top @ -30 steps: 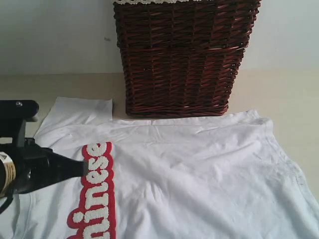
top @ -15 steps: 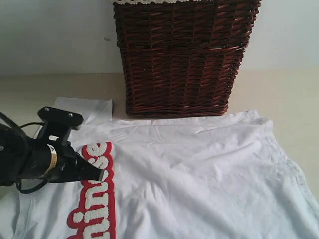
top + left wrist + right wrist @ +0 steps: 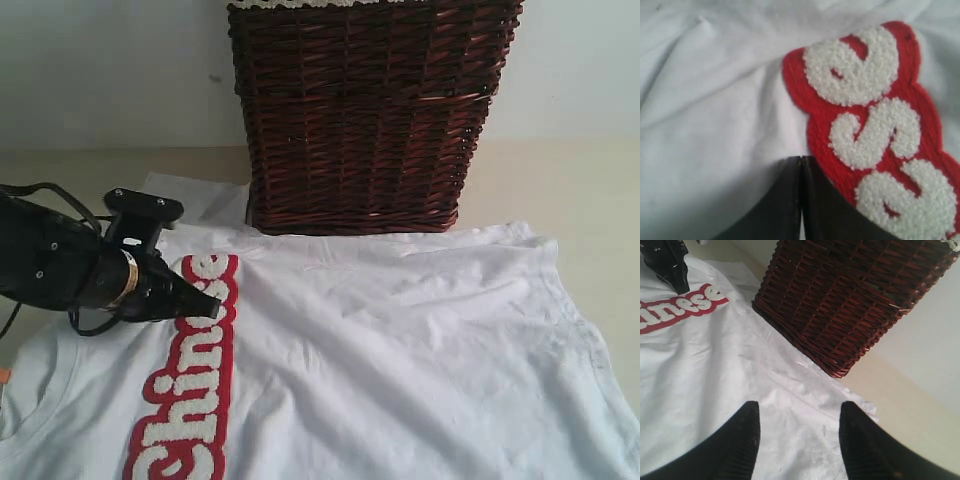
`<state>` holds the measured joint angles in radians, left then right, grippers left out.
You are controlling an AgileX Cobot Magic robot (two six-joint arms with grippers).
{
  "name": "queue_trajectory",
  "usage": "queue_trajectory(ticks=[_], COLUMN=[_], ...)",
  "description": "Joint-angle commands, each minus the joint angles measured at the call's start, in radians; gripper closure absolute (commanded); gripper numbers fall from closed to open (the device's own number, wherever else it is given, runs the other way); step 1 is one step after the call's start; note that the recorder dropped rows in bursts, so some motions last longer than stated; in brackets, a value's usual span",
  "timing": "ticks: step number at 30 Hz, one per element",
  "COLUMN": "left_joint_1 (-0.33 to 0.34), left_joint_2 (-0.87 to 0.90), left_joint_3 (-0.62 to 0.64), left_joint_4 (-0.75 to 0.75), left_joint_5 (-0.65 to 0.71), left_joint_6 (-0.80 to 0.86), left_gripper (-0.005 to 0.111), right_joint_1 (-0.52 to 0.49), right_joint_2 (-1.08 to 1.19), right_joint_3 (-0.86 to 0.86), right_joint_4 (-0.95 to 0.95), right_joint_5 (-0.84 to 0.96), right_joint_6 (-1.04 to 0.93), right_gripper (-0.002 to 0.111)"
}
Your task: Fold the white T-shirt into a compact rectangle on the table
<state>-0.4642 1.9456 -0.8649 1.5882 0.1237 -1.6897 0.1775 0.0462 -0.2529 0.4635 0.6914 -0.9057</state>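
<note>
Now: left jaws pinched shut on white shirt (image 3: 400, 350) beside red lettering (image 3: 190, 380), left side; right jaws open above shirt; basket (image 3: 365, 120) far on counter (image 3: 590, 180).

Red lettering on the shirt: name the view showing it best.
Exterior view: the red lettering reads nearly whole on the white T-shirt. The left wrist view shows its last three letters, close up; the right wrist view shows it small, cut off at the edge.

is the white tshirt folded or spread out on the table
Spread, not folded: the white T-shirt lies open and wrinkled across the table, red lettering face up, no layer doubled over in view.
</note>
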Motion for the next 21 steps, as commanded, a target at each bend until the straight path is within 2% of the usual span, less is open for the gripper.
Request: queue_trajectory(ticks=[1,6,8,11,12,13,15,18,21], left_joint_1=[0.007,0.007,0.007,0.007,0.007,0.007,0.007,0.011,0.042], left_joint_2=[-0.103,-0.304,-0.415,-0.556,-0.602,-0.643,-0.707,-0.777,-0.798], left_joint_3=[0.005,0.005,0.007,0.05,0.065,0.087,0.116,0.176,0.262], left_joint_4=[0.004,0.004,-0.003,0.073,0.154,0.156,0.156,0.156,0.156], left_joint_5=[0.043,0.076,0.029,-0.208,-0.311,-0.412,-0.519,-0.521,-0.483], left_joint_6=[0.012,0.068,0.108,0.316,0.353,0.394,0.401,0.385,0.396], left_gripper=[0.107,0.107,0.107,0.107,0.107,0.107,0.107,0.107,0.107], right_joint_1=[-0.003,-0.003,-0.003,-0.003,-0.003,-0.003,-0.003,-0.003,-0.003], right_joint_2=[-0.004,-0.004,-0.004,-0.004,-0.004,-0.004,-0.004,-0.004,-0.004], right_joint_3=[0.006,0.006,0.006,0.006,0.006,0.006,0.006,0.006,0.006], right_joint_4=[0.008,0.008,0.008,0.008,0.008,0.008,0.008,0.008,0.008], right_joint_5=[-0.006,-0.006,-0.006,-0.006,-0.006,-0.006,-0.006,-0.006,-0.006], right_joint_6=[0.003,0.003,0.003,0.003,0.003,0.003,0.003,0.003,0.003], right_gripper=[0.06,0.06,0.06,0.06,0.06,0.06,0.06,0.06,0.06])
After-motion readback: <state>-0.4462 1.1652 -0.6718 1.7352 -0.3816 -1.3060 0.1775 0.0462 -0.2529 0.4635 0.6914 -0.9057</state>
